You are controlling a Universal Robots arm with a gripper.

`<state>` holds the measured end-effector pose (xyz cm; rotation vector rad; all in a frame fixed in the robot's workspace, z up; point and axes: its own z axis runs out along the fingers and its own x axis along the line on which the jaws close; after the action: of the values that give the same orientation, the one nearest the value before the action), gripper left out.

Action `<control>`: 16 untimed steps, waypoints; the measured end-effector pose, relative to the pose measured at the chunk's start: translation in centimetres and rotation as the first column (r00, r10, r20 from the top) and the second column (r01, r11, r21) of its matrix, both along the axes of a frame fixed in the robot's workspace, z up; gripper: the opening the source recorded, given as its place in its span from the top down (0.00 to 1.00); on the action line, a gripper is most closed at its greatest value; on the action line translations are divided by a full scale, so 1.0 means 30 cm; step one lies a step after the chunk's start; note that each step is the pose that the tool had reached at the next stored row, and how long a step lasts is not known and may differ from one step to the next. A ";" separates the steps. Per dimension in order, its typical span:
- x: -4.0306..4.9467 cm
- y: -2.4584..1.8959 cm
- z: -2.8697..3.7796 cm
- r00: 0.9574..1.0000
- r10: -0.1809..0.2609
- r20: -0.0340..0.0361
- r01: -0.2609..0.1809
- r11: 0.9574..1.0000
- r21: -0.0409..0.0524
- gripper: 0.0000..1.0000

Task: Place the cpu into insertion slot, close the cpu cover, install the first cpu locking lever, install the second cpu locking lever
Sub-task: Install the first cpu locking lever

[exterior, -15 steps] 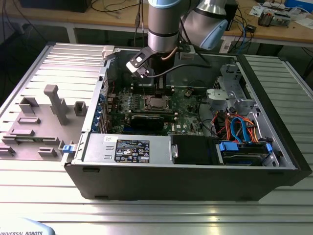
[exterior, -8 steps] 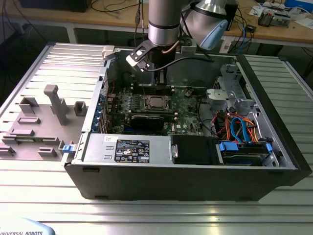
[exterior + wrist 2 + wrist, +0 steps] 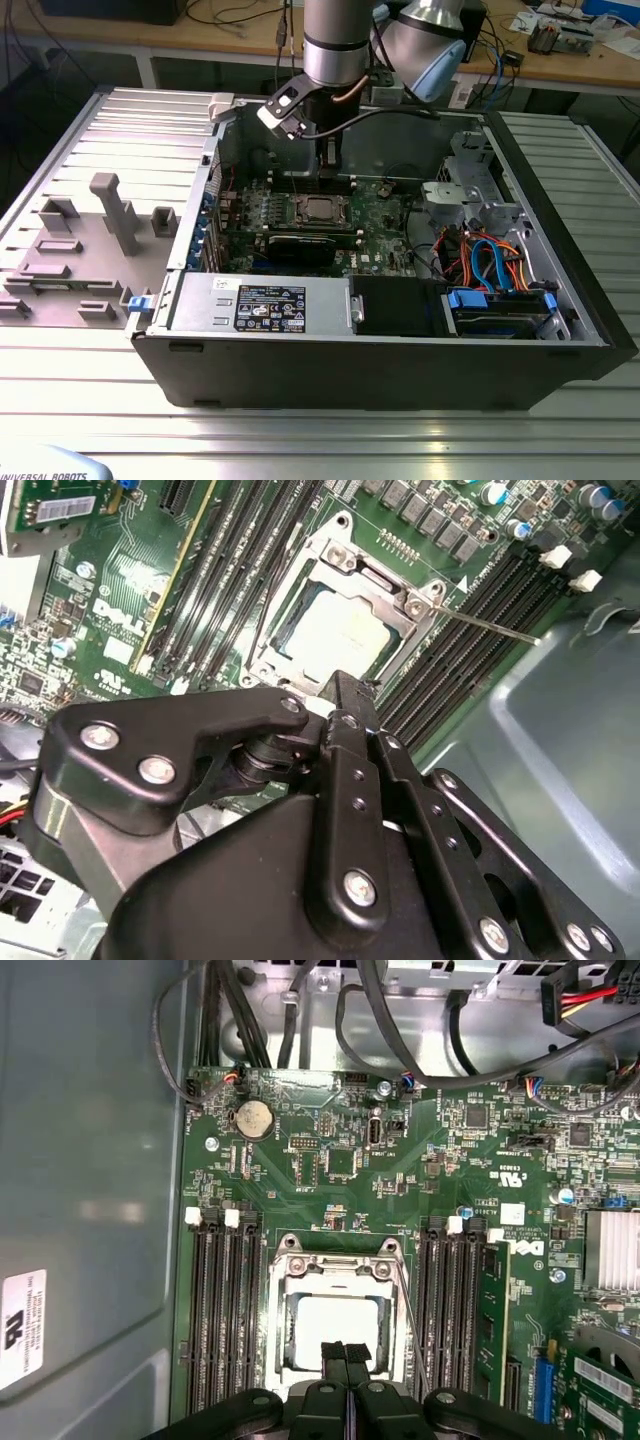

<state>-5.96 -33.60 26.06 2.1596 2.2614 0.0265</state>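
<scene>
- Grey plastic fixture blocks [image 3: 110, 215] stand on the ribbed metal table [image 3: 300, 440] at the exterior view's left, right beside the open computer case [image 3: 400, 370].
- Just inside the case's left wall lies the green motherboard [image 3: 385, 215]. Long black memory slots [image 3: 225, 1310] run along both sides of the socket, leaving only narrow strips of board.
- The cpu [image 3: 320, 210] sits in the insertion slot [image 3: 300, 212] near the board's middle. Its silvery top shows through the window of the cpu cover [image 3: 385, 585], which lies flat around it.
- The gripper [image 3: 329, 160] hangs over the far side of the socket. In the first wrist view its fingers [image 3: 338, 1352] are pressed together with nothing between them, their tips over one edge of the chip. Whether they touch it cannot be told.
- A thin metal lever rod [image 3: 490, 625] juts out from a socket corner across the memory slots.
- Toward the exterior view's right, bundled orange and blue cables [image 3: 480, 260] fill the drive bay. The label-topped power supply [image 3: 265, 300] lies along the near wall.
</scene>
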 end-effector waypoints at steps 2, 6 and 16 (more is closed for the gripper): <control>0.000 0.000 0.012 1.000 0.000 0.000 0.000 1.000 0.000 0.89; 0.000 0.000 0.012 1.000 0.000 0.000 0.000 1.000 0.000 0.89; 0.000 0.000 0.012 0.994 0.110 0.000 -0.110 0.994 0.000 0.89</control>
<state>-5.96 -33.60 26.43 2.0323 2.3781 0.0280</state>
